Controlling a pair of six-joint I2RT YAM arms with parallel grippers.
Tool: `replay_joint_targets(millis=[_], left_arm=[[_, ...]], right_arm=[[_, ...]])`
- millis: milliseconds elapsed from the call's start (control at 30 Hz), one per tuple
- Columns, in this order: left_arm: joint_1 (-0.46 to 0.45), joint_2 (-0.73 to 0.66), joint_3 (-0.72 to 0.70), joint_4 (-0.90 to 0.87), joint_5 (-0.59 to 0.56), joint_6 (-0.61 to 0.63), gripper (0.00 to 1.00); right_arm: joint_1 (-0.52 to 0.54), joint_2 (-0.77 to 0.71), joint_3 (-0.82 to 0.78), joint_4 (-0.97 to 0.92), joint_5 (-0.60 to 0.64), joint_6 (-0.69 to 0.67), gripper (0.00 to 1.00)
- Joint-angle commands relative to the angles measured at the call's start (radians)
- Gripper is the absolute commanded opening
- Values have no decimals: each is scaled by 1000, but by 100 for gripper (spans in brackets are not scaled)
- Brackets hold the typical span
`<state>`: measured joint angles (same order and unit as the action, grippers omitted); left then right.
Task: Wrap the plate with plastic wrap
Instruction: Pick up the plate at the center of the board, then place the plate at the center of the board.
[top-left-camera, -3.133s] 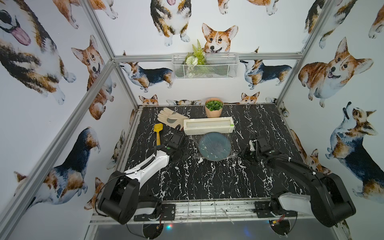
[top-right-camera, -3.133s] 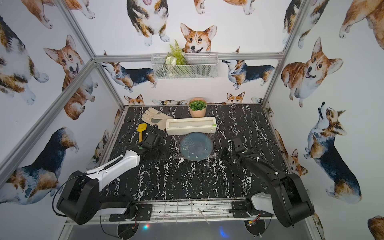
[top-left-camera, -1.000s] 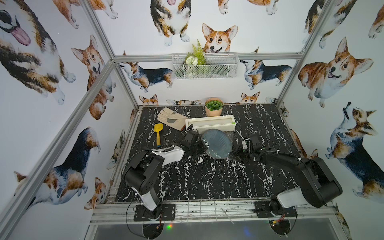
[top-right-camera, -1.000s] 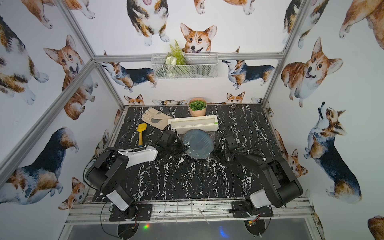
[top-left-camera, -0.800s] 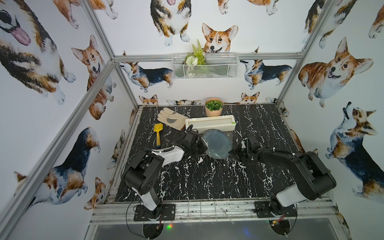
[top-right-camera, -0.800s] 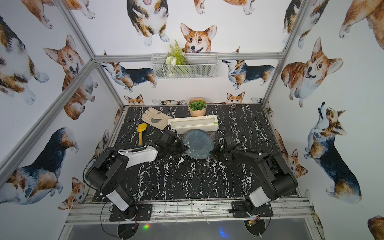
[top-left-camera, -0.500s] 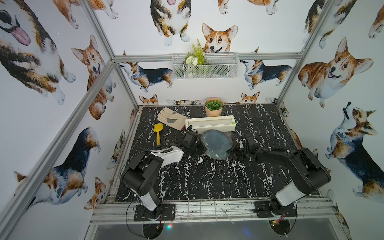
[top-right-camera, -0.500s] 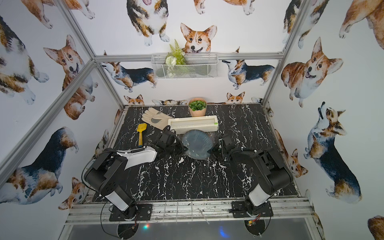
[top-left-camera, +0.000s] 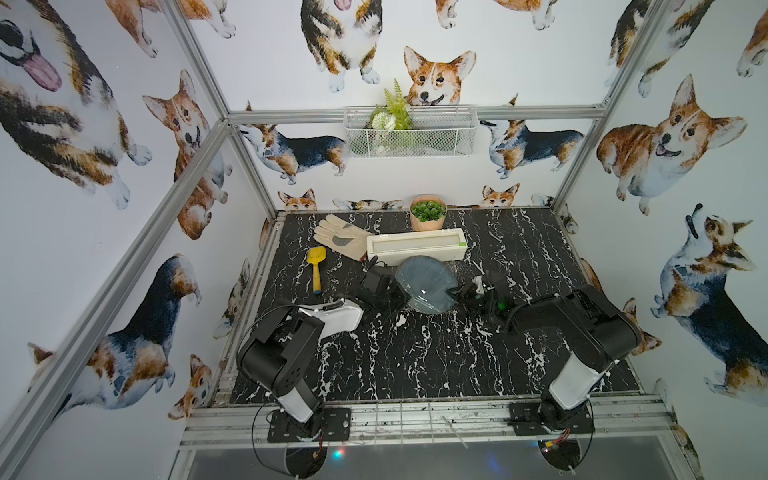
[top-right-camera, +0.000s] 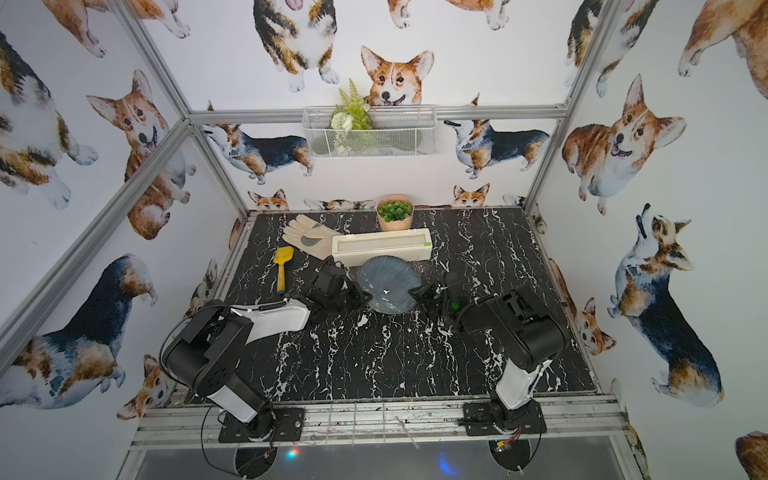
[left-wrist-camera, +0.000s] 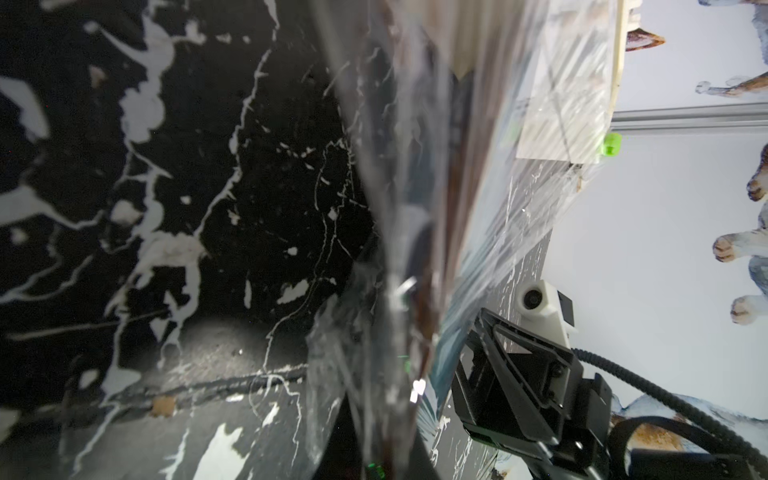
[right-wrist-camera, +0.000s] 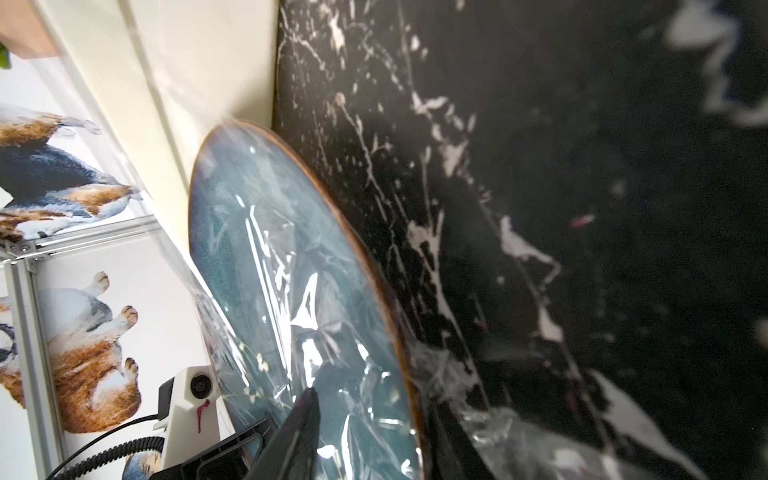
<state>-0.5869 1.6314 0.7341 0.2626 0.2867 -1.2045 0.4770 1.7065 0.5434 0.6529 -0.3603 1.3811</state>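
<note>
Now | plate (top-left-camera: 426, 282) tipped up from flat | left claw (top-left-camera: 402, 292) pinching its rim | right claw (top-left-camera: 462, 293) opening unclear

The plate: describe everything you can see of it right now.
The plate is a round, shallow blue-grey glazed dish with a brownish rim, tilted up from the table, its far edge close to the dispenser box. Crinkled plastic wrap covers its face. The left gripper is shut on one side of the rim; the right gripper straddles the opposite side, grip unclear.
</note>
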Motion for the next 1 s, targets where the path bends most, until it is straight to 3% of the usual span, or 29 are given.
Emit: replay_joint_targets(millis=[0,133,367,500,633,967], left_arm=[[-5,-45,-4,104,127,-14,3],[-5,-58,-5,126,124,-29,3],[-4,-68,2,123,114,-30,2],[-5,-85,20,66,101,5,3],[-5,-93,28,37,95,20,2],[-4,-100,29,26,92,23,2]], right_arm=[[10,-100,22,-193,56,59,52],[12,-193,40,-392,120,-27,60],[15,-288,107,-694,214,-137,62],[14,-378,148,-855,299,-246,72],[11,-420,124,-827,282,-249,73],[32,-341,125,-668,178,-166,69]])
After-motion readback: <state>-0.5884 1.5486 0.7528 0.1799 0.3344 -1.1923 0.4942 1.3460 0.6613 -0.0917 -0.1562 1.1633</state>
